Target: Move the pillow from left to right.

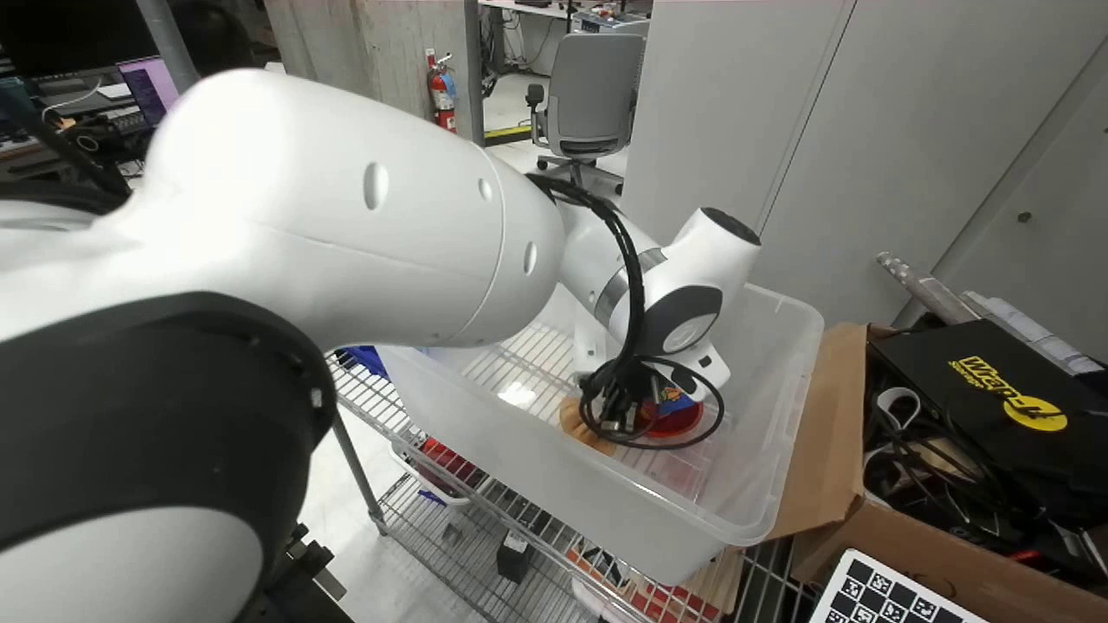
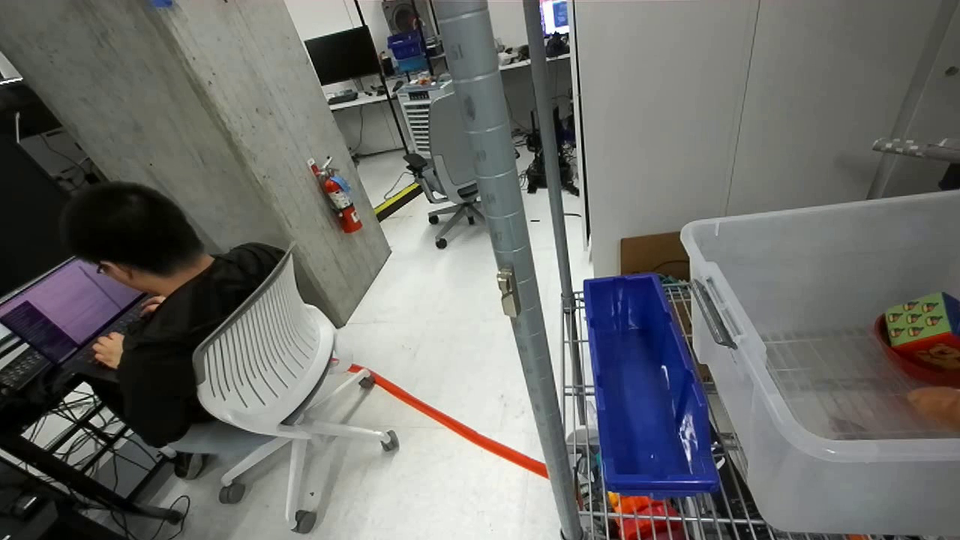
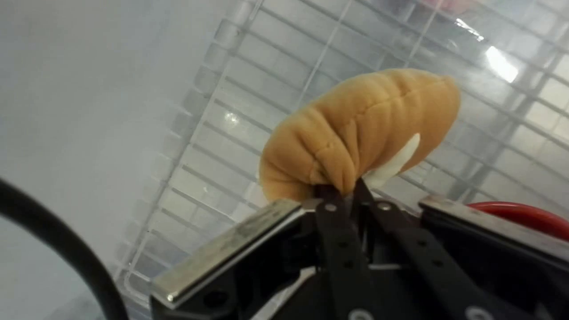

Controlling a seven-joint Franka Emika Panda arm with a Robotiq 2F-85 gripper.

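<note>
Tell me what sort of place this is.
Most likely a robotics lab or research workspace: a white robot arm reaches into a plastic bin, a checkered marker board shows nearby, and a person sits at a computer.

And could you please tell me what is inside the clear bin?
A pillow, pinched by the gripper, and a red bowl holding a patterned block. Anything directly beneath pillow or block is covered; the arm hides part of the bin in an exterior view.

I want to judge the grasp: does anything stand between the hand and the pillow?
Nothing visible does. In the wrist view, the hand grips the bunched fabric of the pillow directly. The red bowl shows toward that picture's right edge, not between them.
</note>
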